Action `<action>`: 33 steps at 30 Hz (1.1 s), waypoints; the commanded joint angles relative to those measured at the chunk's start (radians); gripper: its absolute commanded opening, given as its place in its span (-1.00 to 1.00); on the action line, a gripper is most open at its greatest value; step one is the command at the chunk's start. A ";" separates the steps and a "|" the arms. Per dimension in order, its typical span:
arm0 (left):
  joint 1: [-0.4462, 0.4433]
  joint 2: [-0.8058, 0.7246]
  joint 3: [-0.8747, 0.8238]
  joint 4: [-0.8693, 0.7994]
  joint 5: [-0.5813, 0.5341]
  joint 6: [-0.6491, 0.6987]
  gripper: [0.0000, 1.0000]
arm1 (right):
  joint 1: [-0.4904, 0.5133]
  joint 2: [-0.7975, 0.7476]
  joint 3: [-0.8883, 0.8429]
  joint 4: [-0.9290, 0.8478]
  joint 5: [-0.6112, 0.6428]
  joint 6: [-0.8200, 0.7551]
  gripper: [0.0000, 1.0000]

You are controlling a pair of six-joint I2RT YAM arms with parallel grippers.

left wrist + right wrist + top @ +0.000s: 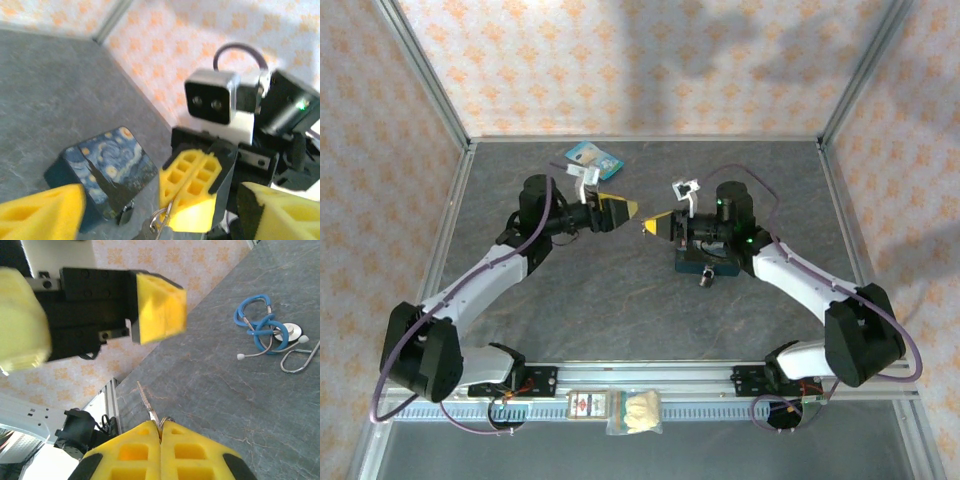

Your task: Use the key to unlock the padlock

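left gripper [620,210]: stood wide open and held nothing, raised above the table [620,300], its tip facing the right gripper.
right gripper [160,432]: was clamped shut on the head of the key.
key [146,401]: stuck out of the closed tip, its thin blade pointing toward the left gripper, clear of the table.
padlock [706,281]: hung from the edge of the blue starry tin [107,167], below the right arm, apart from the key.
stethoscope [265,325]: lay on the table, well apart.
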 commanded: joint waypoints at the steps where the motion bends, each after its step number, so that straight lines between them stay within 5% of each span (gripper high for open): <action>1: 0.005 -0.044 -0.032 0.129 -0.145 -0.180 0.76 | 0.004 -0.046 -0.014 0.011 0.065 -0.033 -1.00; 6: 0.005 -0.037 -0.111 0.263 -0.200 -0.366 0.70 | 0.013 -0.058 -0.005 -0.013 0.143 -0.072 -1.00; 16: -0.058 0.047 -0.225 0.529 -0.309 -0.726 0.51 | 0.123 -0.076 -0.018 0.033 0.624 -0.280 -1.00; 22: -0.088 0.107 -0.200 0.547 -0.320 -0.809 0.41 | 0.235 -0.086 -0.085 0.153 0.908 -0.551 -1.00; 33: -0.103 0.150 -0.178 0.549 -0.337 -0.841 0.27 | 0.335 -0.048 -0.130 0.247 1.061 -0.798 -1.00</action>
